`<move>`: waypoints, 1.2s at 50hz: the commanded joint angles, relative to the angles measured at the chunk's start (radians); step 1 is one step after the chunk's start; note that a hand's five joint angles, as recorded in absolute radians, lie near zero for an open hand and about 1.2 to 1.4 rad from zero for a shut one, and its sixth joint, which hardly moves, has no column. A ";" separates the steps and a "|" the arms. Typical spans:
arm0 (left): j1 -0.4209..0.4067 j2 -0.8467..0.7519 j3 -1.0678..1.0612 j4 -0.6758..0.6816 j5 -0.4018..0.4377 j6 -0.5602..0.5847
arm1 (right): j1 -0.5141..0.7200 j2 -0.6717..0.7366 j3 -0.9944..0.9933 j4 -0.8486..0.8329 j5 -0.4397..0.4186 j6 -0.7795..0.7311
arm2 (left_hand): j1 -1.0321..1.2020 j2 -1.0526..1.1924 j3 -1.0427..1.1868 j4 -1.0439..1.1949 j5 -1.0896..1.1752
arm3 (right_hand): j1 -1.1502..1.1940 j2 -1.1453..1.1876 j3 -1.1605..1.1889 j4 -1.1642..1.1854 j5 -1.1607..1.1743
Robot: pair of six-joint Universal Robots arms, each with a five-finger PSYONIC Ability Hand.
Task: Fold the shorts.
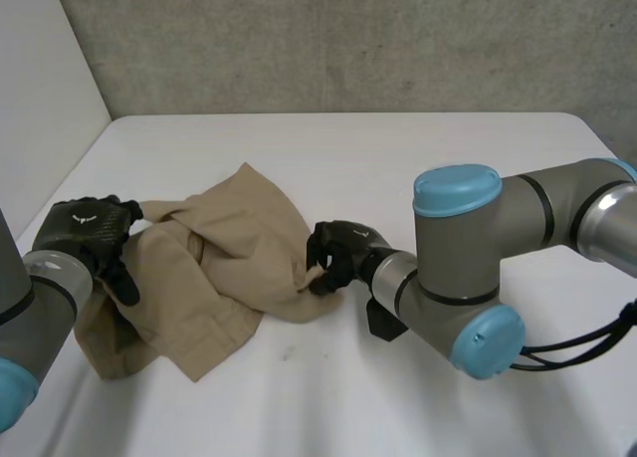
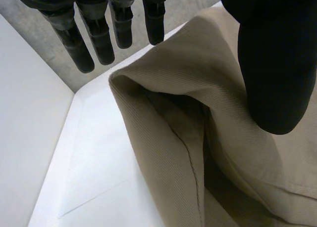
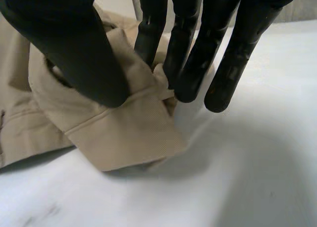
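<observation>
Tan shorts [image 1: 219, 263] lie crumpled on the white table [image 1: 398, 148], left of the middle. My left hand [image 1: 85, 228] rests at their left edge, open, with its fingers [image 2: 79, 44] straight above a raised fold of the shorts [image 2: 198, 88] and the thumb over the cloth. My right hand [image 1: 338, 253] is at the shorts' right edge. There its thumb and fingertips [image 3: 188, 83] pinch a hemmed corner of the shorts [image 3: 124, 133] just above the table.
A white side wall [image 1: 40, 79] runs along the table's left edge and a grey concrete wall [image 1: 348, 39] stands behind it. My right arm's wrist [image 1: 468, 268] sits low over the table to the right of the shorts.
</observation>
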 commanded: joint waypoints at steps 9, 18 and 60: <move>-0.001 0.106 -0.037 0.000 0.029 -0.005 | -0.204 0.068 -0.447 -0.021 0.160 -0.344 | -0.050 -0.040 -0.099 -0.040 -0.028 | 0.451 0.272 0.239 0.238 0.287; -0.016 0.102 -0.054 -0.006 0.081 -0.011 | -0.270 0.233 -0.688 -0.081 0.127 -0.477 | -0.070 -0.060 -0.119 -0.060 -0.049 | -0.389 -0.568 -0.601 -0.602 -0.553; -0.281 -0.332 0.105 0.048 0.071 -0.221 | -0.238 -0.324 0.528 -0.174 0.006 -0.568 | 0.047 0.057 -0.002 0.057 0.069 | -0.490 -0.669 -0.702 -0.703 -0.654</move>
